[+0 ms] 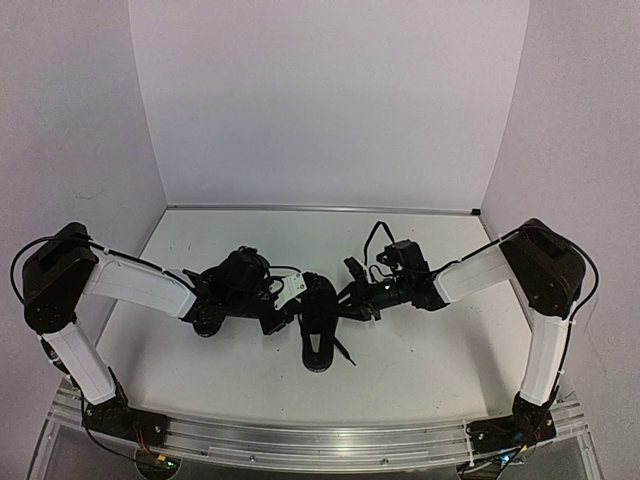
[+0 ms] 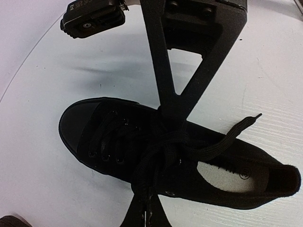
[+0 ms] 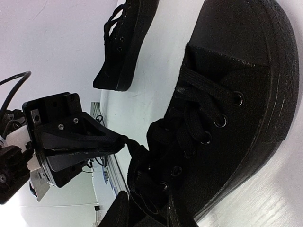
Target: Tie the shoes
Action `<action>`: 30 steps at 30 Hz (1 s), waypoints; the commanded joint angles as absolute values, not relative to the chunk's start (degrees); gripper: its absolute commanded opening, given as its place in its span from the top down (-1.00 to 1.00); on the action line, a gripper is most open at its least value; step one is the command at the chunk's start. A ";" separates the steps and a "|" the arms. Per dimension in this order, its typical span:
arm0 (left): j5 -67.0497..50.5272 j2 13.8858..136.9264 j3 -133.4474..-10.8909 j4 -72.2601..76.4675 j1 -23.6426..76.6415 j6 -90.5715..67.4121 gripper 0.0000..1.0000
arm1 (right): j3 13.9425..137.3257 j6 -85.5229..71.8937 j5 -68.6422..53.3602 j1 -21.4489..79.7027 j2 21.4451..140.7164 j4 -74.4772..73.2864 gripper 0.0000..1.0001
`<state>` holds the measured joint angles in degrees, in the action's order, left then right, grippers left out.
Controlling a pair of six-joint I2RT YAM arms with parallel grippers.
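Observation:
One black shoe point(image 1: 320, 338) lies in the middle of the table, toe toward the far edge. In the left wrist view this shoe point(image 2: 94, 127) has its toe at the left, and a free lace end point(image 2: 246, 122) trails over its side. My left gripper point(image 2: 146, 201) is shut on a loop of its laces at the knot. My right gripper point(image 2: 173, 116) comes from the right side and is shut on the lace opposite. Both grippers meet over the shoe in the top view, left gripper point(image 1: 290, 312) and right gripper point(image 1: 352, 298). The second shoe point(image 3: 124, 42) stands apart in the right wrist view.
White walls close in the table point(image 1: 420, 360) at the back and both sides. A metal rail point(image 1: 320, 435) runs along the near edge. A dark shape point(image 1: 207, 322) under the left arm may be the second shoe.

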<state>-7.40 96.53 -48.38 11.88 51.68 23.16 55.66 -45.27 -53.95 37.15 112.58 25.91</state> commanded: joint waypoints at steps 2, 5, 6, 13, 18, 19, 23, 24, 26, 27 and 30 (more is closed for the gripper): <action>-8.09 96.52 -50.69 12.66 51.42 23.89 1.00 | 57.56 -46.22 -54.78 37.05 114.26 28.12 0.45; -8.08 96.52 -50.78 12.66 51.37 23.95 1.00 | 57.83 -46.50 -54.79 37.13 115.07 28.06 0.41; -8.08 96.52 -50.80 12.66 51.41 23.98 1.00 | 57.84 -46.50 -54.70 37.10 115.35 28.06 0.40; -8.16 96.63 -50.81 12.66 51.45 24.11 1.00 | 58.25 -46.43 -55.16 37.09 115.10 28.18 0.46; -8.28 96.68 -50.73 12.68 51.42 24.02 1.00 | 57.81 -45.91 -55.00 37.13 113.49 28.35 0.83; -8.14 96.53 -50.67 12.64 51.42 23.96 1.00 | 57.48 -45.84 -54.87 37.11 112.98 28.34 0.95; -6.59 95.39 -50.23 12.41 51.42 23.40 1.00 | 55.03 -45.48 -53.52 37.01 110.29 28.17 1.00; -6.06 95.10 -50.06 12.37 51.42 23.21 1.00 | 54.24 -45.36 -53.01 36.95 109.56 28.12 1.00; -4.56 94.66 -49.90 12.20 51.42 22.48 1.00 | 52.91 -45.07 -52.05 36.79 108.52 27.64 1.00; -3.58 94.63 -49.87 12.08 51.42 22.04 1.00 | 52.36 -44.78 -51.67 36.68 108.21 27.11 1.00; -0.89 95.35 -50.26 11.15 51.30 20.59 1.00 | 50.78 -44.19 -50.66 36.46 107.59 26.46 1.00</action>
